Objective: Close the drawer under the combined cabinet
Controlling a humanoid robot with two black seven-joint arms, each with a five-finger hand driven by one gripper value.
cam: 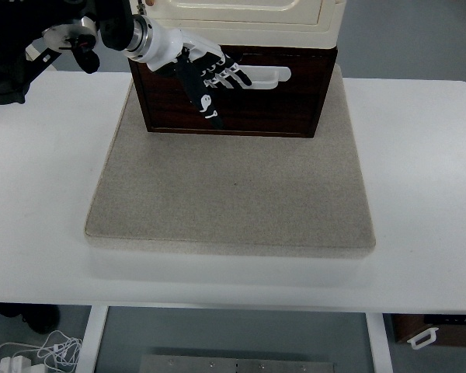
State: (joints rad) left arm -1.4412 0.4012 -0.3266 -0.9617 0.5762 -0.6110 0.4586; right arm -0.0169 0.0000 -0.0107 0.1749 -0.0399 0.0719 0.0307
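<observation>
On the white tabletop (419,155) a grey mat (233,194) carries the combined cabinet (241,15). Its dark drawer (287,109) looks flush (hard to judge). The left robot hand (210,74), fingers spread, presses its front; next, draw the hand away.

Single top view, looking steeply down from robot's side, table (419,155) mid-distance

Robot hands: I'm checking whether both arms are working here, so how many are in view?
1. The left hand reaches in from the upper left, fingers spread against the dark drawer front beside its white handle. No right hand shows.
</observation>
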